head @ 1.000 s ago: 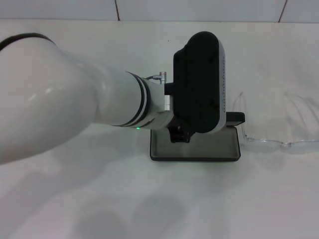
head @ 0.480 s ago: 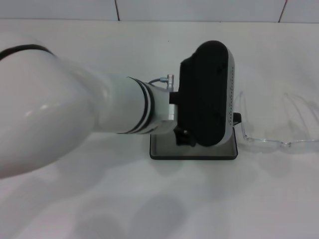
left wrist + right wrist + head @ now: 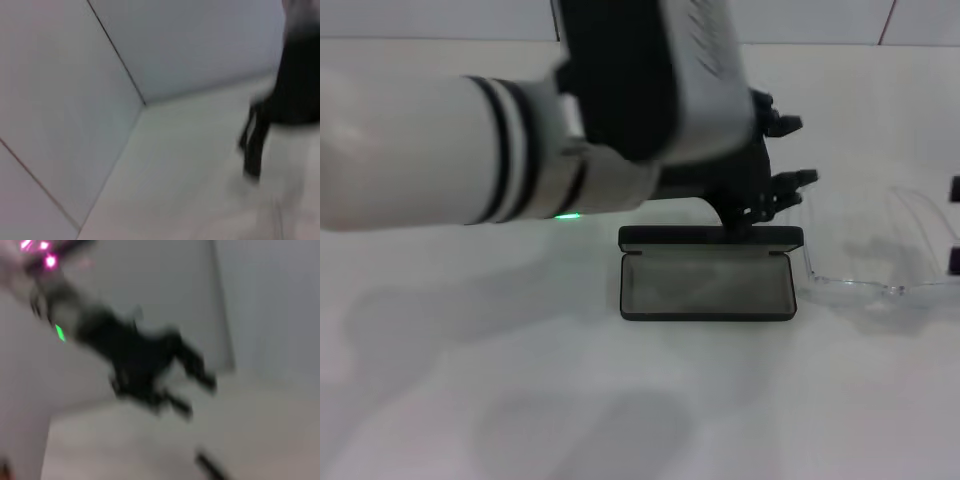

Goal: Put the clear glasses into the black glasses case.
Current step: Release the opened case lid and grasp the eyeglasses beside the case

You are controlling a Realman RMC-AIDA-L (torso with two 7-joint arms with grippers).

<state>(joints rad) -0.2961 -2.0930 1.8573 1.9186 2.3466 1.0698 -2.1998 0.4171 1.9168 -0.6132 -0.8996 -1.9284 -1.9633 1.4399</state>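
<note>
A plain white table (image 3: 520, 400) fills the view, meeting a white tiled wall (image 3: 820, 18) at 12 o'clock.

On the table (image 3: 470, 400), near the middle: the black glasses case (image 3: 708, 285), lid up behind the tray. Just to its right, close beside the tray's right end: the clear glasses (image 3: 880, 255). Above and behind the case, reaching in from the left: the left gripper (image 3: 775, 165), fingers spread. At the far right edge, beyond the glasses: the right gripper (image 3: 954, 225).
</note>
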